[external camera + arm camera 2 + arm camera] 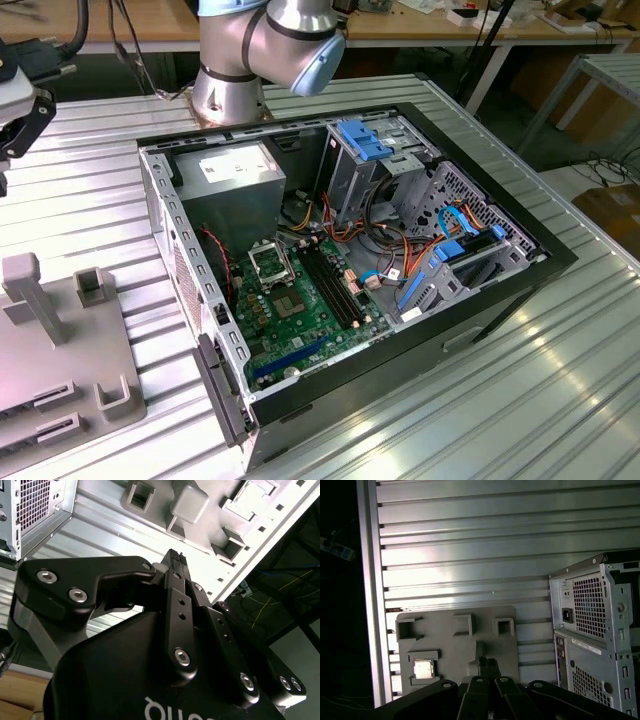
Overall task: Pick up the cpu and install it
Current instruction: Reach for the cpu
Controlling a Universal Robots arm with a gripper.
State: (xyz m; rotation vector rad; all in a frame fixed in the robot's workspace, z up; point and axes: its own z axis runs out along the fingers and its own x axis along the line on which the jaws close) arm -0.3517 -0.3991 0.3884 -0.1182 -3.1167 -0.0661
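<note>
- Ribbed metal surface (560, 380) carries an open computer case (165, 200); its motherboard socket (268, 262) looks empty.
- Grey fixture plate (455, 650) lies beside the case.
- Gripper (487, 664), fingers pressed together and empty, hovers above the plate.
- Cpu (423, 669) sits in a plate pocket near the gripper; centring squarely over it seems key.

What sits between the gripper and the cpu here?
In the first wrist view, the stretch from the cpu to the gripper is grey tray: the raised rim of the cpu's pocket, then bare plate. Nothing loose lies there.
</note>
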